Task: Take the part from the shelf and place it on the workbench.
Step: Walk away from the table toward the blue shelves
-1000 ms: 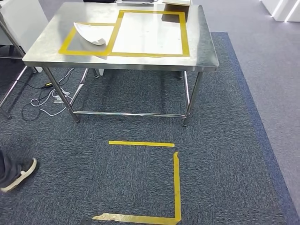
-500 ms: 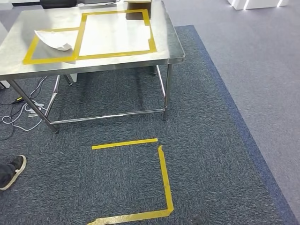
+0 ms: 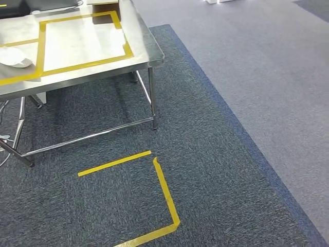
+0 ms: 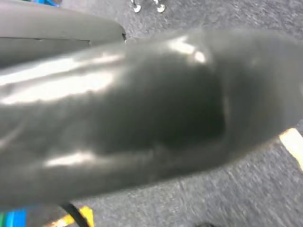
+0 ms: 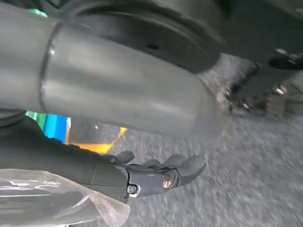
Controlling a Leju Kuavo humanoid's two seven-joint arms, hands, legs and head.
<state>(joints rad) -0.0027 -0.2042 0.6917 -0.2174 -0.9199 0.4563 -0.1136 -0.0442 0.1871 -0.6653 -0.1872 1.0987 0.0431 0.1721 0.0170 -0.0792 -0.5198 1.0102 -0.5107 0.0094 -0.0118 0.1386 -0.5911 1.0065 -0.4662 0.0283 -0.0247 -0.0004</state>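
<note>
The steel workbench (image 3: 147, 49), marked with yellow tape rectangles, stands at the upper left of the head view. A white curved part (image 3: 13, 56) lies on it at the picture's left edge. In the right wrist view my right hand (image 5: 161, 175) hangs over the carpet, its dark fingers stretched out with nothing between them. A clear plastic film (image 5: 53, 203) lies beside its wrist. In the left wrist view a grey piece of my left hand (image 4: 53, 23) is blurred, so its fingers cannot be made out. The shelf is out of sight.
Yellow tape (image 3: 165, 190) marks a square corner on the dark carpet in front of the workbench. To the right, a blue border (image 3: 240, 139) separates that carpet from a lighter grey floor. Cables lie under the workbench at the left edge.
The camera has swung to the right: the workbench and floor tape have slid left in the picture. The person's shoe at the lower left has left the picture.
</note>
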